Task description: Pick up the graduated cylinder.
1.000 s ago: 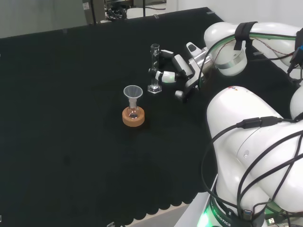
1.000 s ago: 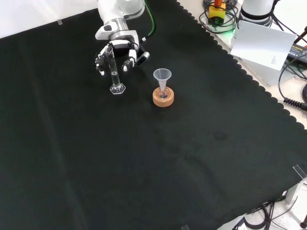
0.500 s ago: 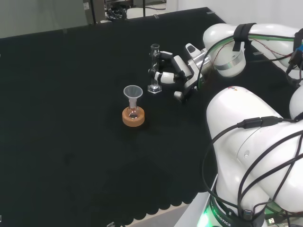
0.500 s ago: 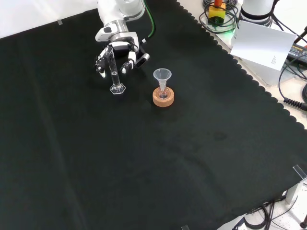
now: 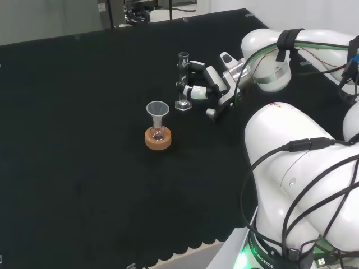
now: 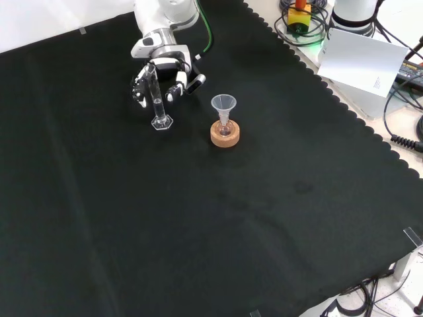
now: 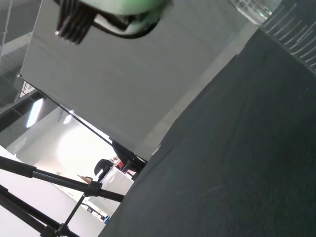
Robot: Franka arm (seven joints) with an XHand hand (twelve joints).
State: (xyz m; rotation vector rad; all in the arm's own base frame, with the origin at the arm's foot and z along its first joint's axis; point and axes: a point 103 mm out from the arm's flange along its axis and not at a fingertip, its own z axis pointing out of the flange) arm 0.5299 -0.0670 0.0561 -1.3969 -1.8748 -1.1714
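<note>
Approach stage, grasp not yet complete. Graduated cylinder (image 5: pixel 183 81) upright on the black cloth (image 5: pixel 84 140), hexagonal foot flat on the surface, not lifted. Placed, in the head view, just behind and to the right of a small flask with a funnel (image 5: pixel 157 109) in its neck, seated on a cork ring (image 5: pixel 157 138); in the front view, cylinder (image 6: pixel 156 99) to the left of that ring, clearly apart from it. Hand (image 5: pixel 208 84) at the cylinder's right in the head view, fingers (image 5: pixel 193 91) partly curled toward the tube at mid height, thumb side reaching past it. In the front view, hand (image 6: pixel 162 72) directly behind the tube with fingers on either side of it. Contact hard to confirm through clear glass: fingers appear to sit just beside or lightly against the tube, apparently not yet closed round it. Done: hand brought to the cylinder at grasp height. Left: closing the fingers on the tube, then raising it straight off the cloth, clear of the funnel.
</note>
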